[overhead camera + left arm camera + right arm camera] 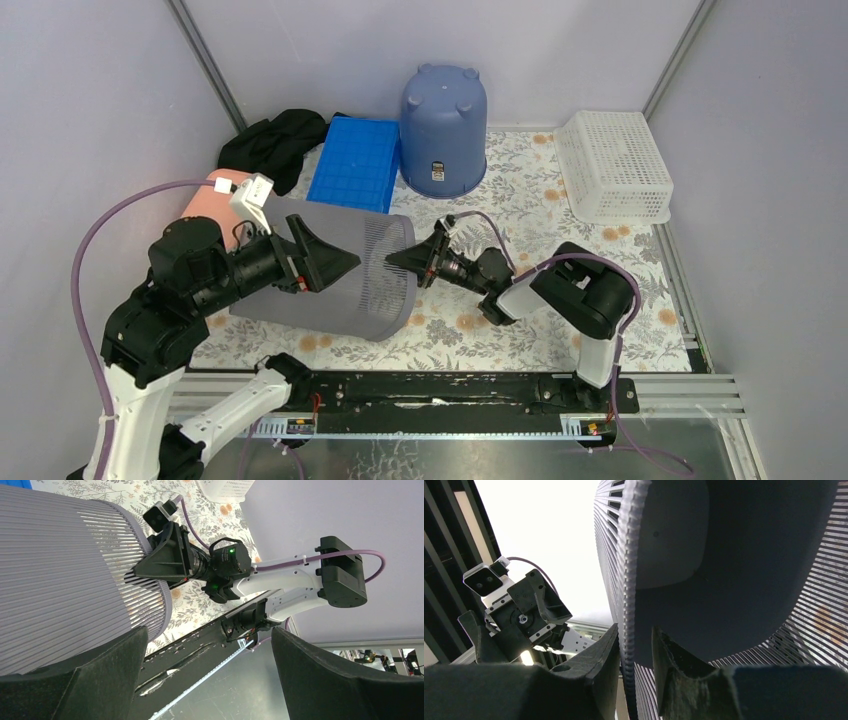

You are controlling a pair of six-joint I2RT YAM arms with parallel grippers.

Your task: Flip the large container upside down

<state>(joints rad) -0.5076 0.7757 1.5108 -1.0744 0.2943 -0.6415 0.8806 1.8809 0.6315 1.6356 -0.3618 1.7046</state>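
The bin lay on its side on the flowered mat, mouth toward the right arm and base toward the left. By my reading that is about half the turn, since the mouth was not yet down on the mat.

The right pincer straddled the rim, one finger outside the wall and one inside. Its jaws stood a little apart. The wrist view showed a sliver of gap beside the inner finger, so it looked released around the rim rather than clenched on it.

The left pincer hung spread wide above the bin's upper wall, holding nothing. Whether it brushed the slats I cannot tell.

The next move probably calls for a firm bite on the rim — or a push from the left at the base — to swing the mouth down without the round wall rolling off sideways.
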